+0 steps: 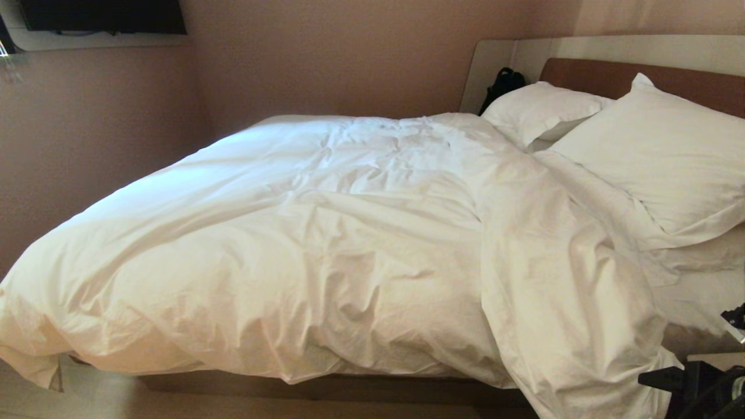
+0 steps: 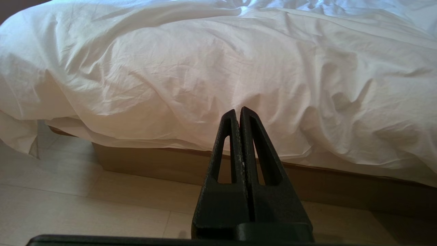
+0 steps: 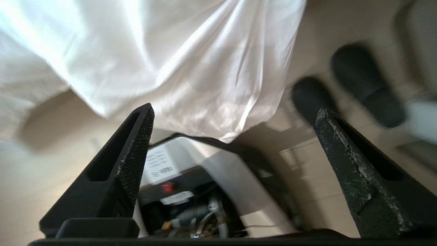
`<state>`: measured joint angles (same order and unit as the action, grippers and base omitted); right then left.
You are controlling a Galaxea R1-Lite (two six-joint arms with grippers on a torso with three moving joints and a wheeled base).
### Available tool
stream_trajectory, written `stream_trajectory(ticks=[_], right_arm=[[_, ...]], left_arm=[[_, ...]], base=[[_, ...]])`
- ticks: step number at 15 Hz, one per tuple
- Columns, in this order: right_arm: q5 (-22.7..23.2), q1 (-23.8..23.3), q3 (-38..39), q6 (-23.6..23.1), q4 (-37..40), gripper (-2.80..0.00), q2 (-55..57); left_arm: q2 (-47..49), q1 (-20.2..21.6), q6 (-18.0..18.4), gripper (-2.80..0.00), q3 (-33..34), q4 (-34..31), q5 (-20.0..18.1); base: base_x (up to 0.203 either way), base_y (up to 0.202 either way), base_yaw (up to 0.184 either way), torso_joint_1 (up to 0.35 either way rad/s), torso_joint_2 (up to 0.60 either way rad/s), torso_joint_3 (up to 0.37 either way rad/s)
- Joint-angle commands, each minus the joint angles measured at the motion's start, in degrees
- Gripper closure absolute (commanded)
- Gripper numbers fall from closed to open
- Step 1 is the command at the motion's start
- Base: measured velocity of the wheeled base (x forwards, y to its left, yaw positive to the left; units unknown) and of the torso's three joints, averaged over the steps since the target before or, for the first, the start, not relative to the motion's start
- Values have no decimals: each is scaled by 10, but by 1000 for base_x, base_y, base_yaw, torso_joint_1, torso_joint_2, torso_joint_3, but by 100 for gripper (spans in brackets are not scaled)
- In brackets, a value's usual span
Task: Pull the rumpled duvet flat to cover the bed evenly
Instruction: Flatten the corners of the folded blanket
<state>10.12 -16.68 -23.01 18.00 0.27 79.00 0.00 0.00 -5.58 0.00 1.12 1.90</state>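
The bed (image 1: 326, 389) fills most of the room ahead, its tan wooden base showing only as a strip under the hanging bedding and its brown headboard (image 1: 588, 75) rising at the far right. Over it lies the duvet (image 1: 326, 244), thick and white, creased all over, bunched in a heavy fold that runs down the right side and spills off the near edge toward the floor. Two white pillows (image 1: 652, 151) lean against the headboard, the nearer one partly over the duvet's upper edge. A dark bag (image 1: 502, 84) sits in the corner behind the farther pillow. Down low, the left end effector (image 2: 238, 114) hangs just off the near side of the bed, fingers pressed together, holding nothing. The right end effector (image 3: 235, 119) has its fingers (image 3: 140, 136) spread wide and empty, a drooping corner of duvet beyond them. A pair of dark slippers (image 3: 362, 82) lies on the floor nearby.
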Motion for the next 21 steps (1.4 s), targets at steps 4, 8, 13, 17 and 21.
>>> stream_trajectory(ticks=[4,8,13,17,21], right_arm=[[164,-28,19,-46,-26,-280,92],[168,-30,42,-53,-154,-280,174],[170,-46,71,-47,-295,-280,248],[171,-45,82,-53,-299,-280,251],[203,-45,85,-53,-311,-280,265]], left_arm=[[0,0,0,0,0,0,0],[0,0,0,0,0,0,0],[0,0,0,0,0,0,0],[0,0,0,0,0,0,0],[0,0,0,0,0,0,0]], base=[[0,0,0,0,0,0],[0,0,0,0,0,0],[0,0,0,0,0,0],[0,0,0,0,0,0],[0,0,0,0,0,0]])
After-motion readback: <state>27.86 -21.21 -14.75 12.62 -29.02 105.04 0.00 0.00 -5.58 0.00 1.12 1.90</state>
